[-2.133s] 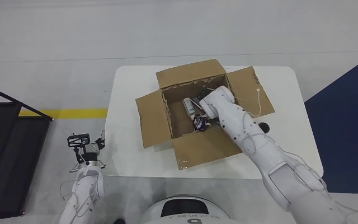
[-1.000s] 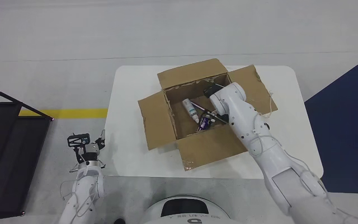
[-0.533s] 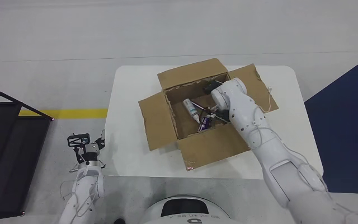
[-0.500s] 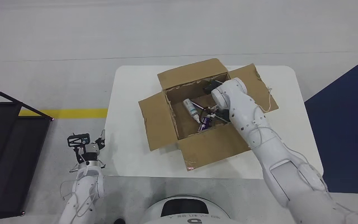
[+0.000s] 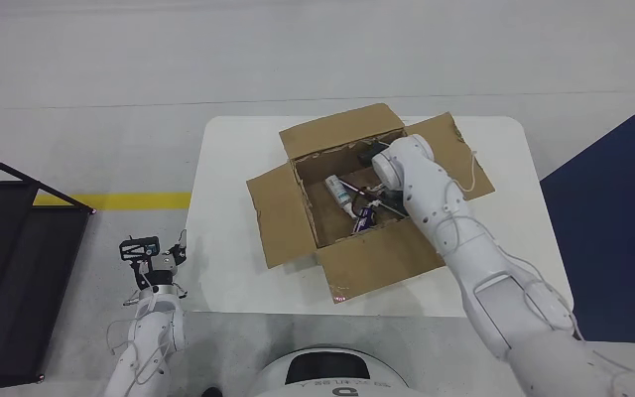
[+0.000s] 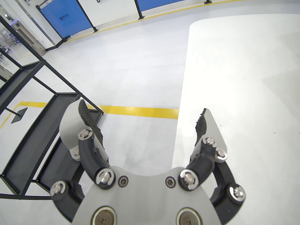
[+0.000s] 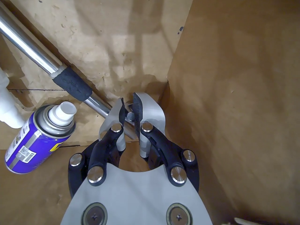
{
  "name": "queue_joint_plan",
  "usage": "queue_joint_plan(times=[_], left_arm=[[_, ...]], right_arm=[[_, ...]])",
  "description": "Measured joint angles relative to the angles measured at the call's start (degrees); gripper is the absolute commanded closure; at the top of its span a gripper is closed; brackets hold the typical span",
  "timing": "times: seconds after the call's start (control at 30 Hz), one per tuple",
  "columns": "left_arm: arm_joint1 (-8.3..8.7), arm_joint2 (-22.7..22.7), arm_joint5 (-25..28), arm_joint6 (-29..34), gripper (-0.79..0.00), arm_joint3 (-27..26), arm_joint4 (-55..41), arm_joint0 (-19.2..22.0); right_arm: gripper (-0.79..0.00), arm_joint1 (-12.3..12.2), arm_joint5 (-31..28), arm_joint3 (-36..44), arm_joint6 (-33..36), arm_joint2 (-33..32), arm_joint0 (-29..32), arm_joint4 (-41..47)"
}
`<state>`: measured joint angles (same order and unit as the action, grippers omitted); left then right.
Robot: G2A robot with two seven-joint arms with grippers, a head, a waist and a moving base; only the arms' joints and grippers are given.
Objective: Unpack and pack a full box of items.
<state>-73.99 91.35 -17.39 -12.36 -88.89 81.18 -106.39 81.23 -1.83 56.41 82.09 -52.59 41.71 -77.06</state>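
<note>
An open cardboard box (image 5: pixel 342 129) stands on the white table (image 5: pixel 233 208). My right arm (image 5: pixel 427 198) reaches down into it near its right wall. Inside, my right gripper (image 7: pixel 128 111) is shut beside the end of a chrome rod (image 7: pixel 28 45) with a black foam grip (image 7: pixel 71 84), close to a corner of the box floor (image 7: pixel 105 36). A purple spray can (image 7: pixel 37 139) lies beside the rod, also seen from above as the can (image 5: pixel 363 220). A white bottle (image 5: pixel 339 191) lies further left. My left gripper (image 6: pixel 143 111) hangs open and empty beyond the table's left front edge (image 5: pixel 154 248).
A black part of my right gripper shows at the back of the box. The four flaps are spread outward, and a white cord (image 5: pixel 458 174) lies on the right flap. A black metal rack (image 6: pixel 35 141) stands on the floor left of the table.
My right arm has shifted inside the box from its middle toward the back right. The box slid slightly to the right. The left arm has kept still.
</note>
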Motion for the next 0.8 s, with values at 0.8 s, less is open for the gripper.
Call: queue_joint_plan(times=[0.8], left_arm=[[0.00,0.0,0.0,0.0,-0.785,0.0,0.0,0.0]], right_arm=[[0.000,-8.0,-7.0,60.9,-29.2,-28.8,44.4,-7.1]])
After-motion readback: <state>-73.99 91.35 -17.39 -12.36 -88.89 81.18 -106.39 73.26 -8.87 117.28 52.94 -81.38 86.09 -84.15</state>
